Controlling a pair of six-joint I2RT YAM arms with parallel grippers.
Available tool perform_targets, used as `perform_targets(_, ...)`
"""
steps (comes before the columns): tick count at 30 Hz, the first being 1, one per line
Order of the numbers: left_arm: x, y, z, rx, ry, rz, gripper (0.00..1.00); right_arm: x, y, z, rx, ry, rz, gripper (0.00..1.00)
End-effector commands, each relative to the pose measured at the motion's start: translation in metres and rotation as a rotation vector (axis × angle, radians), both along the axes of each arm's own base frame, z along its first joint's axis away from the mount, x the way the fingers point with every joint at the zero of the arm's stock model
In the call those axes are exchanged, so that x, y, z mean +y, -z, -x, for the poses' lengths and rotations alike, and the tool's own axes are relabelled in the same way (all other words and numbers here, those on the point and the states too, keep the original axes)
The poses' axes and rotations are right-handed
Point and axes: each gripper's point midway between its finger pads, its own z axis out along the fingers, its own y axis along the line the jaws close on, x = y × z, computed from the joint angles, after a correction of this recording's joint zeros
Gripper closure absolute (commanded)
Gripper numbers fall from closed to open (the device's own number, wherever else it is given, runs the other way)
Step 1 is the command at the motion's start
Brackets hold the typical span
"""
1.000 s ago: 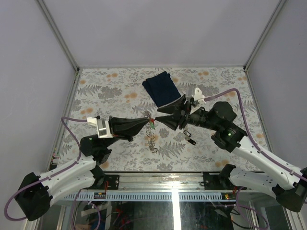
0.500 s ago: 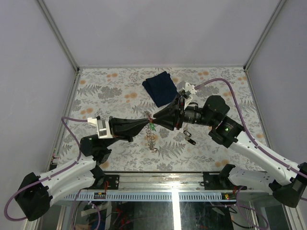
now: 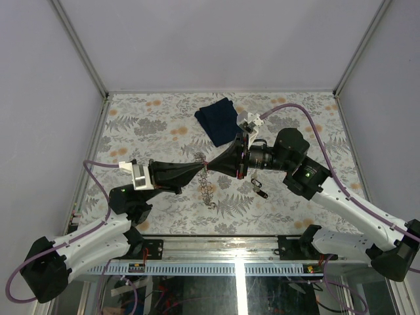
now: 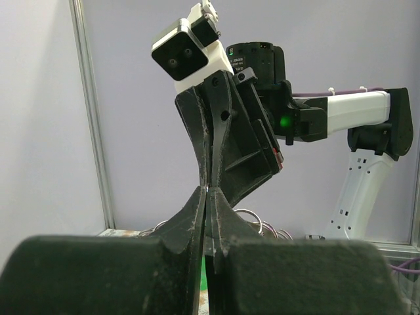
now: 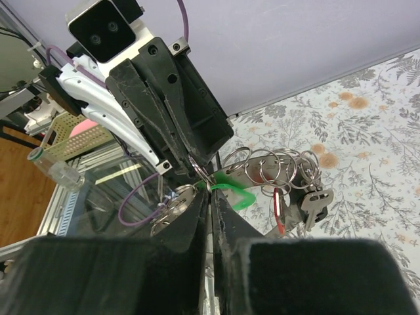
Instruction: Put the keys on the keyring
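Top view: your left gripper point(image 3: 199, 166) clenched on keyring point(image 3: 208, 186), chain dangling over floral table point(image 3: 144, 125); right gripper point(image 3: 212, 163) pinches same loop; blue cloth point(image 3: 222, 121) behind.
Left wrist: pale wall point(image 4: 131, 98) behind meeting fingertips.
Right wrist: green key point(image 5: 233, 193), red key point(image 5: 280, 213) hang from rings.

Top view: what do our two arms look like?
Left arm and right arm match: white links, black joints, black tapered jaws, a white camera block at each wrist, a purple cable looping along each. A green light glows on the right arm.
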Motion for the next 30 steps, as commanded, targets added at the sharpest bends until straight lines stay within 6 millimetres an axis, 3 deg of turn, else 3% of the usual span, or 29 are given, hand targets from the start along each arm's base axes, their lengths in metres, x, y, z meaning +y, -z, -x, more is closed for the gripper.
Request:
perform_targets(1,0.015,-0.035,0.013,-0.112,-0.023,0.092,1.00,-0.001,-0.033,0.007,-0.051,-0.029,-0.072,0.96)
perform_targets(8,0.016,-0.035,0.012,-0.115,-0.032,0.092,1.00,-0.005,-0.037,0.005,-0.059,-0.004,-0.045,1.00)
perform_targets(22,0.016,-0.037,0.016,-0.142,-0.025,0.090,1.00,0.006,-0.001,-0.004,0.106,0.004,0.067,1.00)
perform_targets(27,0.015,-0.035,0.015,-0.138,-0.028,0.085,1.00,0.010,0.003,-0.006,0.126,0.006,0.062,1.00)
perform_targets(30,0.015,-0.035,0.015,-0.139,-0.026,0.084,1.00,0.005,-0.004,-0.010,0.078,0.039,0.036,0.87)
